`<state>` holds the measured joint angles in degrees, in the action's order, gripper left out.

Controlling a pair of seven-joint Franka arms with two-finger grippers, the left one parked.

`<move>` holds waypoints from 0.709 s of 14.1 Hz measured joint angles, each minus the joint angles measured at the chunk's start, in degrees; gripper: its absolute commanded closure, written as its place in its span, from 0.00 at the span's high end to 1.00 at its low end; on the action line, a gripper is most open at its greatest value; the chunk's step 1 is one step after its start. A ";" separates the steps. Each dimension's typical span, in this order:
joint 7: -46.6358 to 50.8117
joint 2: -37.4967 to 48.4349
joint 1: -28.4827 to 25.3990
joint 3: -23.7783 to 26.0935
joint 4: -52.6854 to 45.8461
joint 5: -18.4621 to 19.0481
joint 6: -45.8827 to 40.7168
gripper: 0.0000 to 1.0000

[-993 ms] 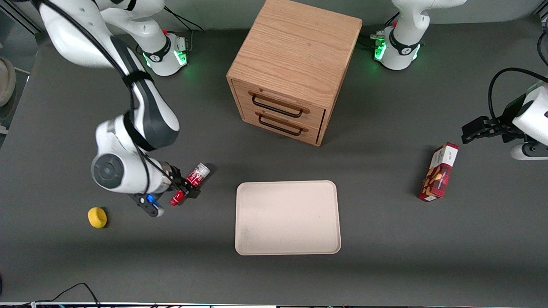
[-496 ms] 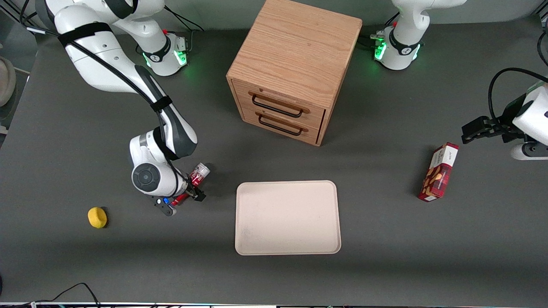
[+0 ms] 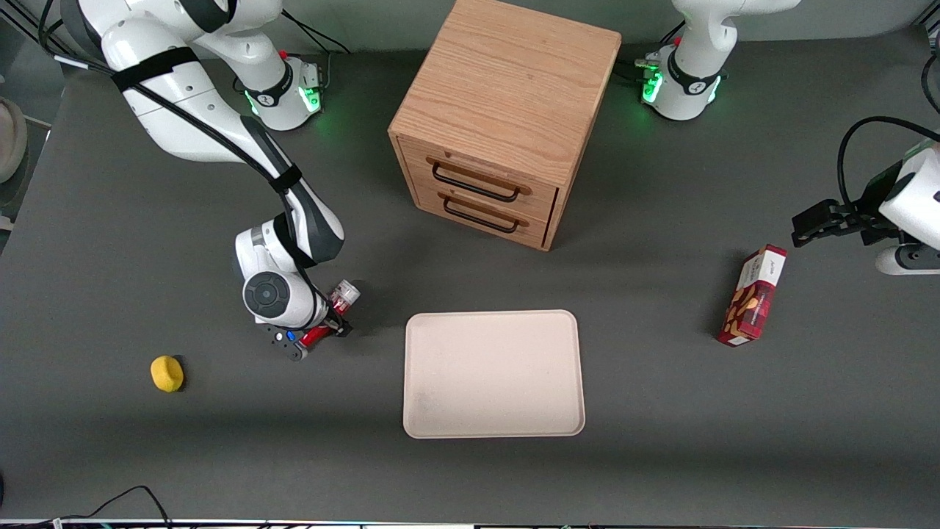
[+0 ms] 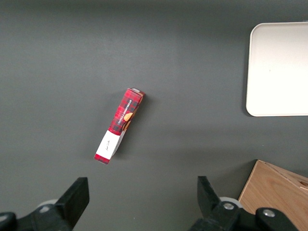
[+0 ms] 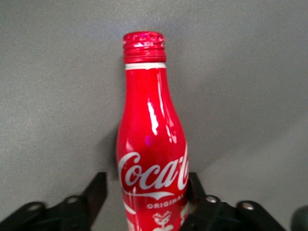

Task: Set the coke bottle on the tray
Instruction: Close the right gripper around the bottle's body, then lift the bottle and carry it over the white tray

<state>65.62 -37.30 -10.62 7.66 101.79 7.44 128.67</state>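
The coke bottle [image 3: 332, 314] lies on its side on the dark grey surface [image 3: 661, 411], toward the working arm's end, near the tray [image 3: 493, 373] but apart from it and not on it. Its silvery wide end points away from the front camera; its red neck points toward that camera and is mostly hidden under the wrist.

The gripper [image 3: 327, 323] is down at the bottle, low over the surface. In the right wrist view the coke bottle [image 5: 151, 154] sits squarely between the two black fingers [image 5: 94, 195], one on each side of the lettered body, cap pointing away from the gripper [image 5: 150, 199]. The fingers stand close against the red body on both sides, closing on the bottle at its label.

The tray lies flat and bare, nearer the front camera than the wooden drawer cabinet [image 3: 507, 117], which has two closed drawers with dark handles. A yellow object [image 3: 167, 373] rests on the surface farther toward the working arm's end than the gripper. A red snack box [image 3: 752, 295] lies toward the parked arm's end, well apart from the tray.
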 measured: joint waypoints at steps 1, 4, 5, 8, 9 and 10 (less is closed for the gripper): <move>0.03 0.08 0.00 0.02 0.15 0.13 0.21 0.00; 0.04 0.13 0.00 0.05 0.25 0.28 0.51 0.00; 0.04 0.13 -0.02 0.06 0.24 0.32 0.53 0.00; 0.04 0.20 -0.37 0.19 0.12 0.41 0.70 0.00; 0.04 0.43 -0.54 0.21 -0.01 0.46 0.53 0.00; 0.04 0.95 -0.67 0.22 -0.49 0.80 -0.45 0.00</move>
<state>65.66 -36.35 -11.29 7.89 101.30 8.23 128.22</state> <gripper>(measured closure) 0.449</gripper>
